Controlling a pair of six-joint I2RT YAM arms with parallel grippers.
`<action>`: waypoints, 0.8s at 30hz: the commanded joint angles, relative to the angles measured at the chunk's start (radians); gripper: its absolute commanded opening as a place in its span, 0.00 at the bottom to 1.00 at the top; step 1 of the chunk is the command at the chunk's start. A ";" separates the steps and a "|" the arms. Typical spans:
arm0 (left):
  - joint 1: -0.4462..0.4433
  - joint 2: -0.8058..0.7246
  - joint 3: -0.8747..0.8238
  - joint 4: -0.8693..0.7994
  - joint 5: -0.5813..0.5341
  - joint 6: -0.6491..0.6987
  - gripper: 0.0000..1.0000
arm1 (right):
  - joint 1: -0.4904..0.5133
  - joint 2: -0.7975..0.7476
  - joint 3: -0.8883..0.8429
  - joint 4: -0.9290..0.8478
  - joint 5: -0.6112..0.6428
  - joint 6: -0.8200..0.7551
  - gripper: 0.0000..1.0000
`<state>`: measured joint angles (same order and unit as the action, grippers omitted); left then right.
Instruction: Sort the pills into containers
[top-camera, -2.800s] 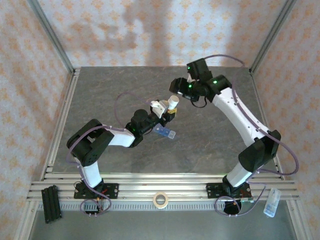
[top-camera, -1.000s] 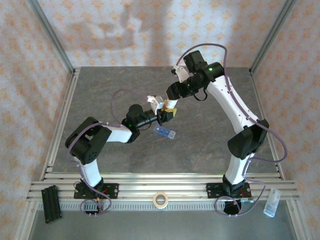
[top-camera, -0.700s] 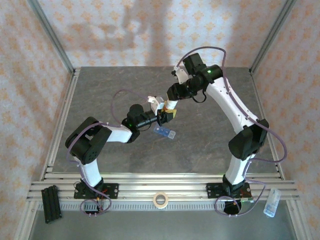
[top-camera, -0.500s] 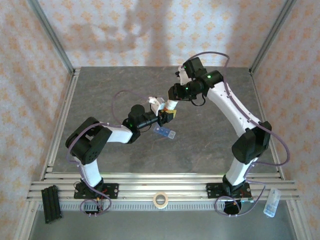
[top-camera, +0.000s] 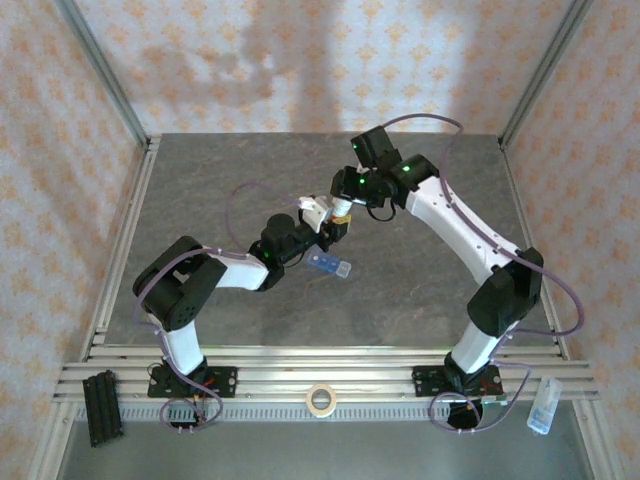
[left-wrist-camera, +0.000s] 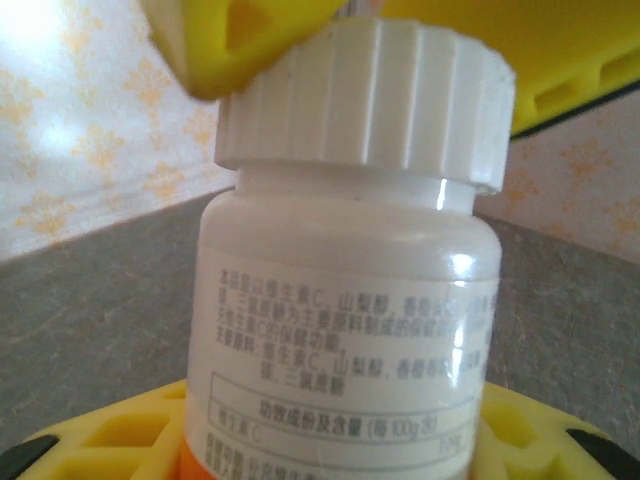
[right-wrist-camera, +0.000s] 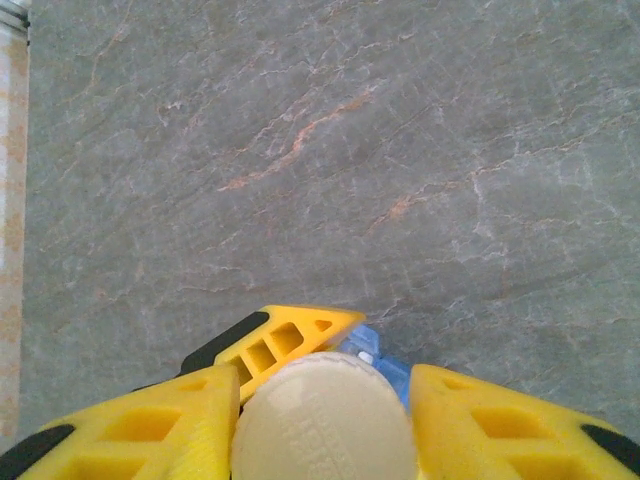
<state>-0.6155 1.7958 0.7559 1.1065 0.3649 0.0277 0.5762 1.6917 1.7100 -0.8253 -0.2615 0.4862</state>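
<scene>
i hold bottle (left-wrist-camera: 345, 330) clamped in left gripper (top-camera: 325, 228) | right gripper (top-camera: 343, 203) pinches cap (right-wrist-camera: 322, 420) | pill strip (top-camera: 330, 265) just near-side of bottle, diagonal, left arm closer

A: The bottle (left-wrist-camera: 340, 300)?
B: Smooth, shiny white plastic, and its cap (left-wrist-camera: 380, 110) is ribbed.
A: The jaws?
B: Matt yellow plastic.
A: And the worktop (right-wrist-camera: 400, 150)?
B: Matt grey, stone-like, with pale and rusty veins. The containers (top-camera: 330, 265) are translucent blue plastic, and the rails (top-camera: 300, 372) are bare silvery metal.
</scene>
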 joint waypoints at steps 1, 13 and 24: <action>-0.003 -0.024 0.015 0.134 -0.019 0.001 0.00 | -0.015 0.027 0.110 -0.061 -0.002 0.014 0.57; 0.040 -0.025 -0.002 0.142 0.097 -0.045 0.00 | -0.148 0.010 0.273 -0.119 -0.120 -0.135 0.82; 0.095 -0.038 0.025 0.124 0.284 -0.145 0.00 | -0.169 -0.022 0.235 -0.218 -0.354 -0.633 0.82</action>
<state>-0.5243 1.7954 0.7563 1.1870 0.5755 -0.0830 0.4057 1.7073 1.9438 -0.9905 -0.5293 -0.0040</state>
